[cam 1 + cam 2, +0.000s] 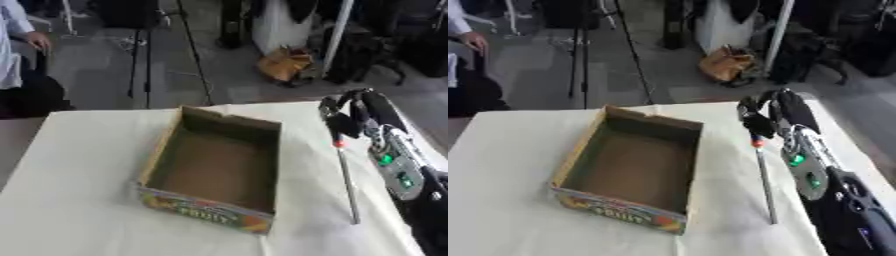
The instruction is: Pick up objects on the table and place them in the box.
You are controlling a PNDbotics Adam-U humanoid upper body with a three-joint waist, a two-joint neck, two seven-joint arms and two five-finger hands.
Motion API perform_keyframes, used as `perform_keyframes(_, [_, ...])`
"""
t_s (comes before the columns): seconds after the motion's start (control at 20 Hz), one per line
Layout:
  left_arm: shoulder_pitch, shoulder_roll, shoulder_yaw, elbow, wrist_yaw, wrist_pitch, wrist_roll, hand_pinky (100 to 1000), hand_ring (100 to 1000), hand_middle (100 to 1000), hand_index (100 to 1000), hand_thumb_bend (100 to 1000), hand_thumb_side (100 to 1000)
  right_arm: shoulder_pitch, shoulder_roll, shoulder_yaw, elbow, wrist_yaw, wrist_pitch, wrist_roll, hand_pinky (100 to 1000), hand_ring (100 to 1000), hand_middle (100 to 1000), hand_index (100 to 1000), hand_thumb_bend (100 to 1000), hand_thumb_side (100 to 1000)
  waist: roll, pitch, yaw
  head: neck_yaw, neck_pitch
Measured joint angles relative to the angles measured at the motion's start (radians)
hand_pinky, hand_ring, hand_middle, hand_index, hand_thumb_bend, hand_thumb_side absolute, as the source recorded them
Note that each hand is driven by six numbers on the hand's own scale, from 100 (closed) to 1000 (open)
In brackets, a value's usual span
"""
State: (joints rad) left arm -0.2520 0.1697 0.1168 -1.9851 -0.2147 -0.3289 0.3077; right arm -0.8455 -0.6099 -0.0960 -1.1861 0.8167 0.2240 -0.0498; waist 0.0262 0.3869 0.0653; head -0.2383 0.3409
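Right robot hand (343,118) curled at upper, red-collared end of thin grey metal rod (348,182); pinch uncertain. Rod stands nearly upright on white tabletop (79,200), just right of open brown cardboard box (214,167). Left robot hand unseen.

A cardboard box (214,170) sat open near the middle of the table (70,200), set slightly askew, one side toward the near edge. To its right a long thin rod (347,182) stood nearly upright on the table. The right hand (346,117) was at the rod's upper end, its arm held over the table's right side.
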Motion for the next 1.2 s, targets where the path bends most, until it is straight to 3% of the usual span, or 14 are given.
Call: perform_keyframes(1.2, [0.002,0.0,0.0,0.0,0.002,0.009,-0.009,664,947,982,735,100,1000,-0.082,-0.002,0.028,-0.106,-0.065,0.0,0.041,100,236,194,444,100,627,-0.034,-0.015,0.005,0.005,0.008])
